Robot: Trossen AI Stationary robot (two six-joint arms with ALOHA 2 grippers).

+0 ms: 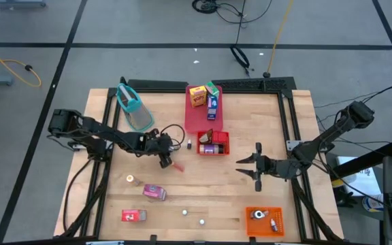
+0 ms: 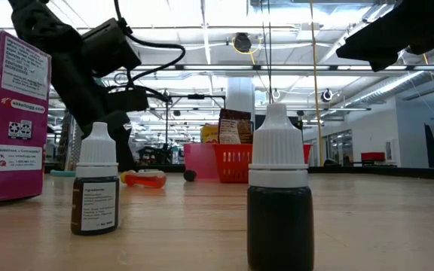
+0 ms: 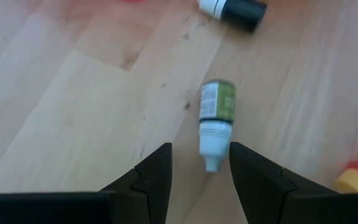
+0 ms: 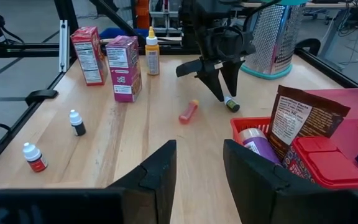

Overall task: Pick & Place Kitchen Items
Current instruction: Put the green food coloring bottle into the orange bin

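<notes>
Left claw [image 3: 199, 180] hovers, fingers apart, little green-label bottle [image 3: 216, 118] lying flat on the tabletop [image 3: 73, 106] just ahead of its tips | right claw [image 1: 256, 167] waits apart, empty | risk: round bottle could roll away from an off-centre pinch.

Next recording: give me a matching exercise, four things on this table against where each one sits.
Things:
1. green-label dropper bottle
2. grater
3. pink carton
4. red basket

Places:
A. back left part of the table
B. lying on its side between the open fingers of the left gripper
C. middle of the table, with a purple jar inside
D. front left part of the table

Pairs: 1-B, 2-A, 3-D, 4-C
</notes>
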